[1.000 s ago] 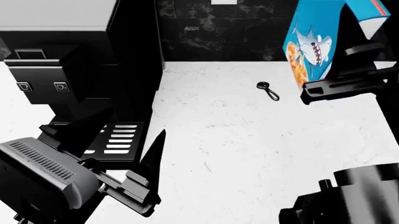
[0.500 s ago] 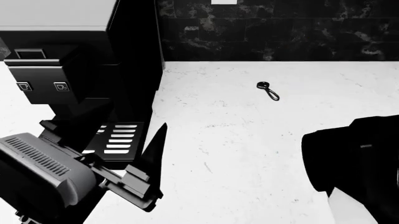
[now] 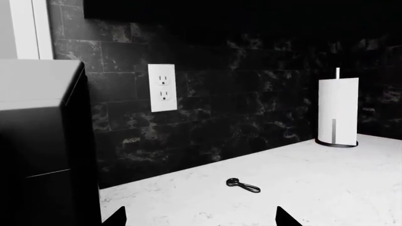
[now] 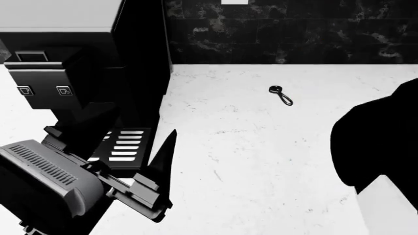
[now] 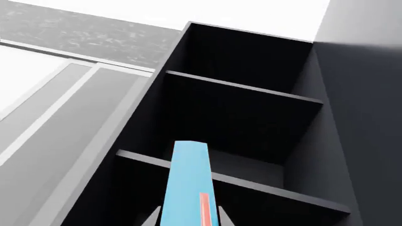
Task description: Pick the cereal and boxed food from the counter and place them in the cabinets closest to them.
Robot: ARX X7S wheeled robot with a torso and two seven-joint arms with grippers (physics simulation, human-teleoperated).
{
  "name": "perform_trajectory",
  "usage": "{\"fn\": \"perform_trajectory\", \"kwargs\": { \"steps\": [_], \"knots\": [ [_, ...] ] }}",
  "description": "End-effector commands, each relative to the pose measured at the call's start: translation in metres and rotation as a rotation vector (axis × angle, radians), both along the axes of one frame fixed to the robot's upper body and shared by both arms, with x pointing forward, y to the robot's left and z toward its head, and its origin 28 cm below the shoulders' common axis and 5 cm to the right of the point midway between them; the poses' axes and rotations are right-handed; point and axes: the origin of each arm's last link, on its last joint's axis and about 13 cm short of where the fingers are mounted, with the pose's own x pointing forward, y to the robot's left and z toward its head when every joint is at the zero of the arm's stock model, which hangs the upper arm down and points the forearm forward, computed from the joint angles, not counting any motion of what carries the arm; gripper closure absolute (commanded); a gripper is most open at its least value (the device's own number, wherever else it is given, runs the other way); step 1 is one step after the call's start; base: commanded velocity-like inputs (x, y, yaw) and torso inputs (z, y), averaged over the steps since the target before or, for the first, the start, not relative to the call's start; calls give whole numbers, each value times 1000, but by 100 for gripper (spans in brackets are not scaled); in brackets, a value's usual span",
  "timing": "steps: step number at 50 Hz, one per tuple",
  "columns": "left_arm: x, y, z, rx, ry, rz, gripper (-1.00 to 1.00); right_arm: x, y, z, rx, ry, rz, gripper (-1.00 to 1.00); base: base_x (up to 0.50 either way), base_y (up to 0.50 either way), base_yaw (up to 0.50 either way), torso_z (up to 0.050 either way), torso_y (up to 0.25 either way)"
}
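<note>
the cereal (image 5: 186,188) is cut off by the frame edge, only its narrow side seen. the right gripper (image 5: 187,217) is mostly hidden behind it. the left gripper (image 3: 199,217) is cropped to two fingertips.

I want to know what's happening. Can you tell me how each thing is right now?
cereal: held in the right hand, edge-on, pointing at the cabinet.
cabinet: open, its visible shelves bare.
left hand: open, holding nothing, above the counter.
paper towel roll: upright on its holder.
</note>
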Motion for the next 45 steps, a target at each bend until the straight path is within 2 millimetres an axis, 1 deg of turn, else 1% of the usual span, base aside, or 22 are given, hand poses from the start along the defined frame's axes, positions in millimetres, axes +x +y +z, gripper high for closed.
{"fn": "perform_trajectory", "kwargs": {
  "steps": [1,9,13,17,20,24,29,32,34,37,40,43,45],
  "knots": [
    [0,-1,-1,2,3,-1,-100,17,3,27,20,-79,15,100,0,0,0,0,0],
    [-1,0,-1,-1,3,2,-100,32,11,52,-38,-97,5,100,0,0,0,0,0],
    [0,0,-1,-3,3,4,-100,48,15,58,-58,-94,-4,100,0,0,0,0,3],
    [1,0,-1,-3,1,3,-100,78,24,59,-93,-83,-13,100,0,0,0,0,0],
    [0,0,-1,-2,1,3,-100,97,31,62,-118,-79,-24,100,0,0,0,0,0],
    [0,0,-1,-1,0,5,-100,116,36,66,-123,-74,-29,100,0,0,0,0,0],
    [-1,1,-2,-1,-2,11,-100,131,39,65,-120,-60,-33,100,0,0,0,0,0],
    [-1,1,-2,1,-2,14,-100,134,39,64,-115,-36,-48,100,0,0,0,0,0],
    [-1,1,-2,-2,-3,16,-100,117,31,86,-112,-28,-72,100,0,0,0,0,0],
    [-2,1,-2,-2,-2,17,-100,125,29,89,-107,-9,-89,100,0,0,0,0,4],
    [-3,1,-2,-3,-1,18,-100,115,23,104,-85,-15,-112,100,0,0,0,0,0],
    [-5,2,-3,-3,0,21,-100,122,19,101,-85,25,-133,100,0,0,0,0,0],
    [-7,3,-3,-3,0,23,-100,130,16,95,-80,44,-144,100,0,0,0,0,0]
  ]
}}
